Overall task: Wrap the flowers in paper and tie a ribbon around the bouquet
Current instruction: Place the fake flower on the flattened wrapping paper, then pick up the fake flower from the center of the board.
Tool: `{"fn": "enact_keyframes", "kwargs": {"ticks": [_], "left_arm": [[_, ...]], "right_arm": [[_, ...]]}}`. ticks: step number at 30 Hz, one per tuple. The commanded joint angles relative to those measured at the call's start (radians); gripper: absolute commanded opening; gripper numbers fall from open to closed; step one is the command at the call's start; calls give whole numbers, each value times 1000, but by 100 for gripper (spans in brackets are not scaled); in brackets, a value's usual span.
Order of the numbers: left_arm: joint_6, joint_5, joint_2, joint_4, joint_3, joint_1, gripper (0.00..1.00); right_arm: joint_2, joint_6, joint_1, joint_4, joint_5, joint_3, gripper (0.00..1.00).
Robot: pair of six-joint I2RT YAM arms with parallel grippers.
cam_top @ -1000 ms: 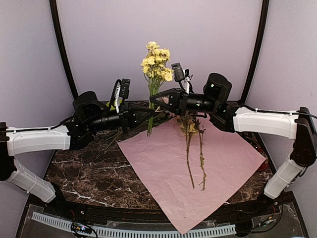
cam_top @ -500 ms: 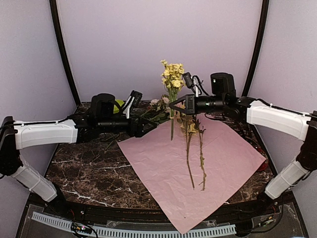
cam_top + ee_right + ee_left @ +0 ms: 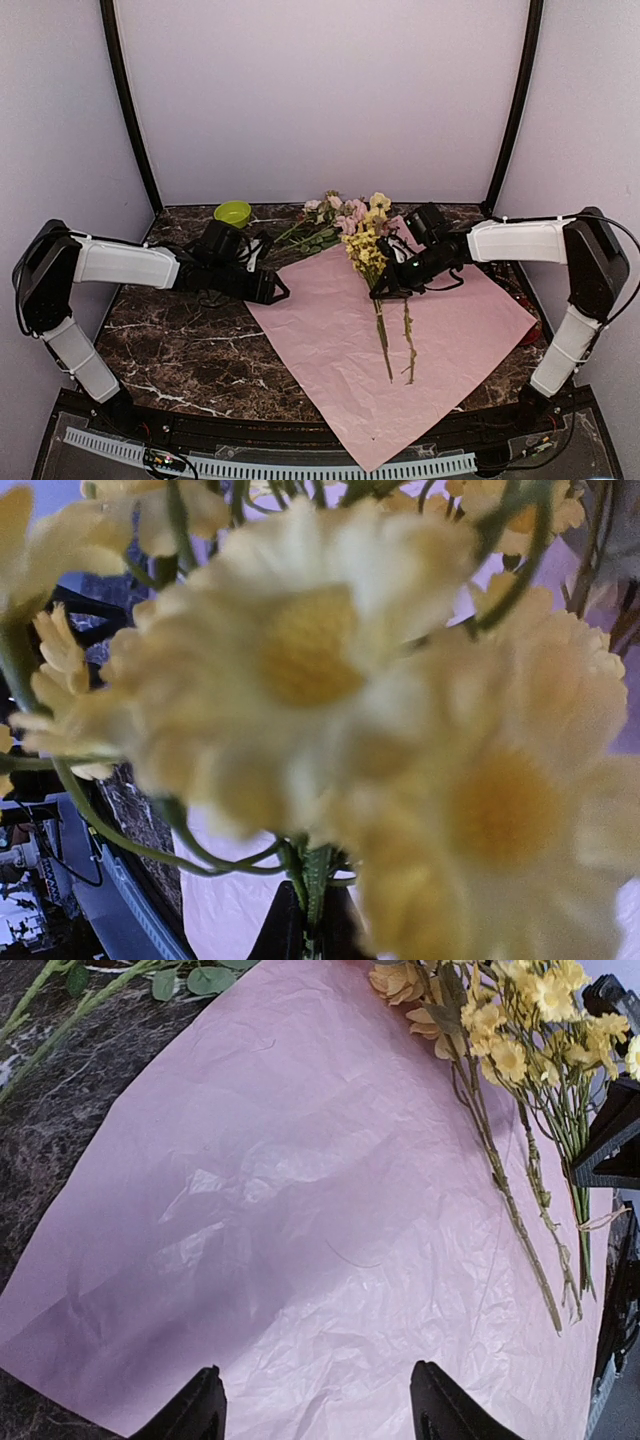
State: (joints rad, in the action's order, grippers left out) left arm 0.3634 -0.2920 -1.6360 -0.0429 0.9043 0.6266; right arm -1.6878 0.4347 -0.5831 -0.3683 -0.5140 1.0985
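A green bowl (image 3: pixel 232 212) sits at the back left of the worktop (image 3: pixel 170 345), out of my way. My left gripper (image 3: pixel 315 1385) hangs low over the left corner of the paper (image 3: pixel 440 320), jaws spread with nothing between them. The sheet lies flat across the middle and right of the worktop. Pink blooms (image 3: pixel 330 208) lie at the back edge, off the sheet. The yellow flowers (image 3: pixel 365 245) lean over the sheet's back corner, and my right gripper (image 3: pixel 386 283) has its jaws pressed together on their stems. Two long stems (image 3: pixel 385 335) lie down the middle of the sheet.

I judge the step in hand is laying this bunch down. I want its stems alongside those two, heads toward the back corner. I'd lower until the stems rest on the sheet before letting go, or they may roll. The left arm should avoid the sheet's edge so it doesn't drag it. I see no ribbon.
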Motion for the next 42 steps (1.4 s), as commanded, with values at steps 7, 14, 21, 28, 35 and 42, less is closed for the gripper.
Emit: {"fn": "enact_keyframes", "kwargs": {"ticks": [7, 14, 21, 28, 35, 42], "left_arm": [[-100, 128, 81, 149, 56, -117, 64], [-127, 109, 19, 191, 163, -254, 62], [-218, 46, -186, 246, 391, -303, 43], [-306, -18, -419, 365, 656, -299, 37], [-396, 171, -583, 459, 812, -250, 35], [-393, 259, -647, 450, 794, -242, 26]], "right_arm": [[2, -13, 6, -105, 3, -4, 0], [34, 102, 7, -136, 414, 14, 59], [85, 79, 7, -121, 415, 14, 59], [87, 67, 7, -116, 422, 12, 57], [77, 65, 6, -109, 410, 8, 56], [69, 69, 5, -100, 396, 0, 56]]}}
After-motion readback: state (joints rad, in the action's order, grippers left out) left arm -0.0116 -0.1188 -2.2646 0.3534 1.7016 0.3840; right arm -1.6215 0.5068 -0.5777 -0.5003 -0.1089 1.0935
